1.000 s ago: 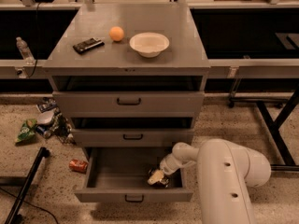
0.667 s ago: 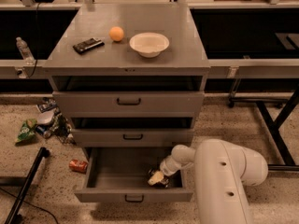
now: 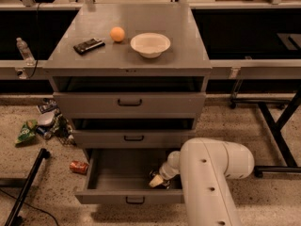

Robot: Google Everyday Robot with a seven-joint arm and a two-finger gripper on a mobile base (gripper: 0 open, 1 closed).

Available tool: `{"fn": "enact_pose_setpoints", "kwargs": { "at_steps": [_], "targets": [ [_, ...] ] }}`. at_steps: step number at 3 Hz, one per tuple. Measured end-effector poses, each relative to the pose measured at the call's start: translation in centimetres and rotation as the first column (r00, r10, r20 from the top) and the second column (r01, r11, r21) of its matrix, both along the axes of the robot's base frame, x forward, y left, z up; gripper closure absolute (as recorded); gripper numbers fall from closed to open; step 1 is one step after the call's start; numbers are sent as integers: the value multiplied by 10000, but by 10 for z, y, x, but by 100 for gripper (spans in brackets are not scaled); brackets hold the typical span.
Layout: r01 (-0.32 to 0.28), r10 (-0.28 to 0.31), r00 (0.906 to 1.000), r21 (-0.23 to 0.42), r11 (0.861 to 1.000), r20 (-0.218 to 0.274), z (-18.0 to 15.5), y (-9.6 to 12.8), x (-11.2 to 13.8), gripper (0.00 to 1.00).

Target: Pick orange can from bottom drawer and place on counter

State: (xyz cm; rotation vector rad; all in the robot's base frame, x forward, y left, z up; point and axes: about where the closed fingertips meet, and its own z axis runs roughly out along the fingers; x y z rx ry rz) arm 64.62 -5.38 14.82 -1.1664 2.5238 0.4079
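Observation:
The bottom drawer point(image 3: 117, 175) is pulled open under two upper drawers that stand slightly ajar. My gripper point(image 3: 156, 181) reaches down into the drawer's front right corner, at the end of the white arm point(image 3: 211, 173). The small silvery, dark bits right at the gripper are its open fingers; the orange can is hidden. The counter point(image 3: 183, 41) is the grey cabinet top above.
On the counter lie an orange ball point(image 3: 117, 34), a white bowl point(image 3: 150, 44) and a black flat object point(image 3: 88, 45). A red can point(image 3: 78, 167) lies on the floor left of the drawer, with litter point(image 3: 44, 126) behind. A black pole point(image 3: 26, 187) runs bottom left; a table frame point(image 3: 277, 135) stands right.
The white arm's bulk has shifted left, closer over the drawer's right side. The gripper stays in the drawer's front right corner by the can.

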Motion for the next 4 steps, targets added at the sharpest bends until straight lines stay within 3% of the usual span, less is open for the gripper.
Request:
{"fn": "enact_pose_setpoints", "kwargs": {
  "at_steps": [3,4],
  "targets": [
    [315,-342,9979,-492,9983,-552,-25,-13,-5,95],
    [439,-442,9989,190,9989,173,34,-27,-9,100]
  ]
}}
